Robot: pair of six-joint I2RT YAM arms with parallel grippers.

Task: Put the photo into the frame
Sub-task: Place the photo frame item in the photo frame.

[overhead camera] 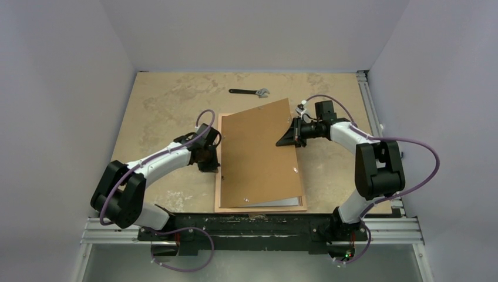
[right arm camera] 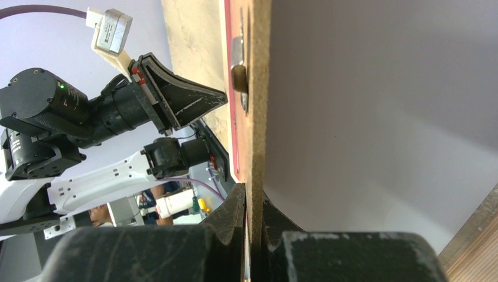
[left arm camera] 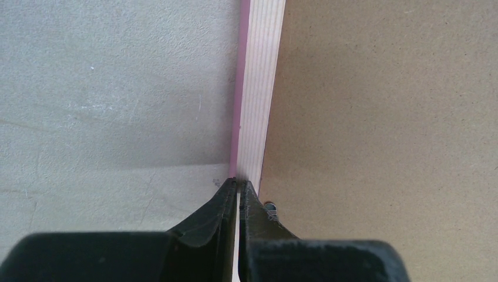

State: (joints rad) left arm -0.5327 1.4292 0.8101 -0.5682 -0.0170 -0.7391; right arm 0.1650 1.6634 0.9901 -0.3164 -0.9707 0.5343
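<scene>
Brown hardboard backing (overhead camera: pixel 258 153) sits skewed over the frame (overhead camera: pixel 261 208), which lies face down mid-table with its wood side up. The right gripper (right arm camera: pixel 253 197) is clamped on the board's right edge, and that side looks lifted a bit. The left gripper (left arm camera: pixel 238 185) has its fingers pressed together, tips at the frame's left rail where the pink edge shows. A pale sliver (overhead camera: pixel 276 202) peeks out under the board near the front, can't tell if that's the photo. An adjustable wrench (overhead camera: pixel 249 91) lies at the back.
</scene>
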